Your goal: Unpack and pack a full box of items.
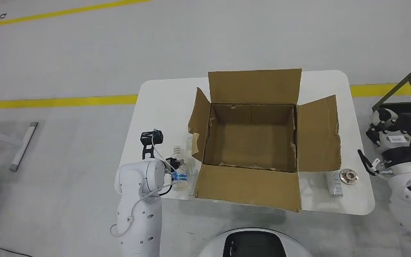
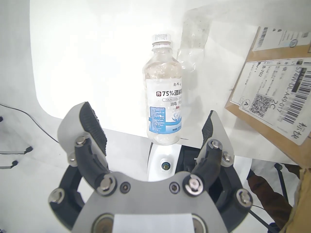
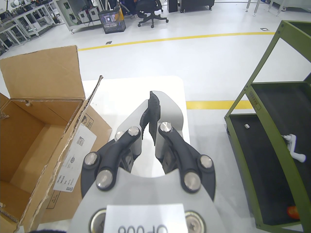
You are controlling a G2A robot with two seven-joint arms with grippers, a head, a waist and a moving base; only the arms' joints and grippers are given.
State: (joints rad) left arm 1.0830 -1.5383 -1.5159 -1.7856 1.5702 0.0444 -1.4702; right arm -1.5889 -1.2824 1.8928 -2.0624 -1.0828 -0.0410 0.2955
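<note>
Brown cardboard box (image 1: 254, 85) is sitting at the centre of the white surface (image 1: 160, 103) with all four flaps folded outward and its floor showing. At the box's eight o'clock, a clear plastic bottle (image 2: 163, 98) with a white cap and a blue-and-white label is resting near the surface's edge. The left jaws are hovering just short of it, spread wide and gripping nothing. The right jaws are hanging beyond the surface's edge at the box's three o'clock, pressed together on nothing. A small round metal fitting (image 1: 348, 175) is lying near them.

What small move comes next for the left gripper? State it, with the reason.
Probably ease the left gripper forward around the bottle: its jaws stand open, the bottle sits just ahead, not yet between them, and the box looks empty.
</note>
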